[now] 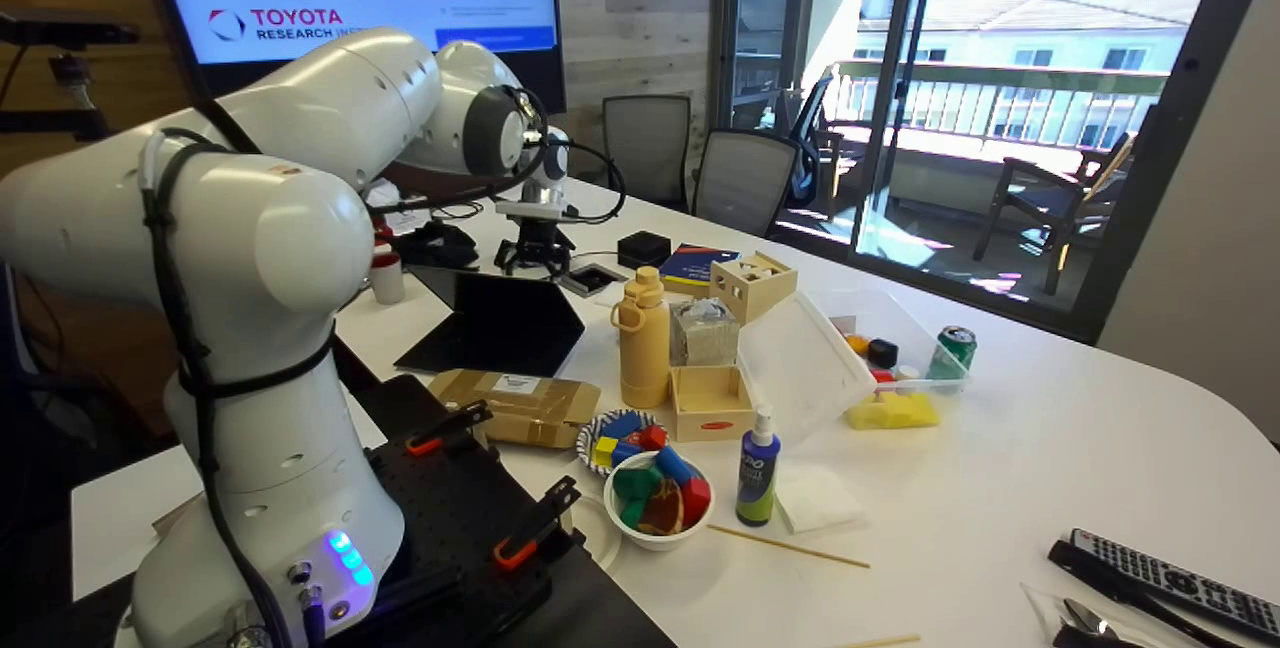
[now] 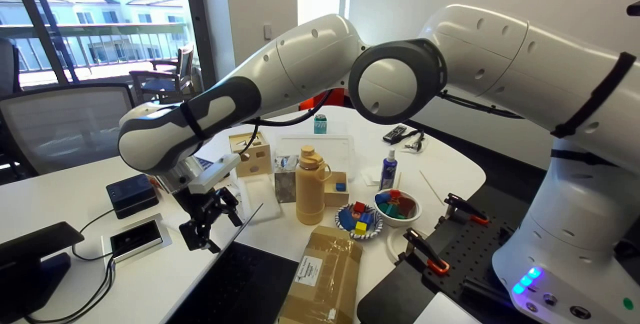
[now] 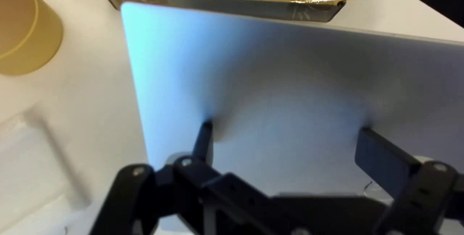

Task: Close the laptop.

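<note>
The laptop (image 1: 500, 333) stands open on the white table, its black screen and dark keyboard visible in an exterior view. Its keyboard side (image 2: 250, 281) and thin raised lid edge also show in an exterior view. In the wrist view the lid's silver-grey outer shell (image 3: 275, 82) fills the middle. My gripper (image 3: 286, 126) is open with nothing between its fingers, pointing at the back of the lid. The fingertips are very near the shell; I cannot tell if they touch. The gripper also shows behind the lid in both exterior views (image 1: 532, 266) (image 2: 227, 236).
A cardboard box (image 2: 325, 274) lies close to the laptop's front. A yellow bottle (image 1: 645, 343) stands beside it. Bowls of blocks (image 1: 660, 498), a wooden box (image 1: 712, 403) and a spray bottle (image 1: 758, 473) are nearby. A black box (image 2: 131, 194) and cables lie behind the gripper.
</note>
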Controlling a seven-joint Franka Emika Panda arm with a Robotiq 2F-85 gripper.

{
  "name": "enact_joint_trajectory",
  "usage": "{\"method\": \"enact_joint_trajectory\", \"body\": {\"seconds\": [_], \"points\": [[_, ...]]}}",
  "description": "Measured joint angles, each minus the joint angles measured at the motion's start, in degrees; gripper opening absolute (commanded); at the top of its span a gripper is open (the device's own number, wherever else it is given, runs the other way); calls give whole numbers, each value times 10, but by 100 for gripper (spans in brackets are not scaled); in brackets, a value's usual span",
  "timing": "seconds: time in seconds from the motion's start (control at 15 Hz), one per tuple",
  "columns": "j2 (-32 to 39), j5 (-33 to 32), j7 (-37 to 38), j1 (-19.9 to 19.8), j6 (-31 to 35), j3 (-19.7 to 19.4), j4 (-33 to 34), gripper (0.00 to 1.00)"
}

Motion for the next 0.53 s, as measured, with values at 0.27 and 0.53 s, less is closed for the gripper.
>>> {"method": "enact_joint_trajectory", "body": {"seconds": [0.27,0.53], "points": [[28,-1,22,4,15,-4,-1,100],[49,-2,48,6,72,-5,-6,100]]}}
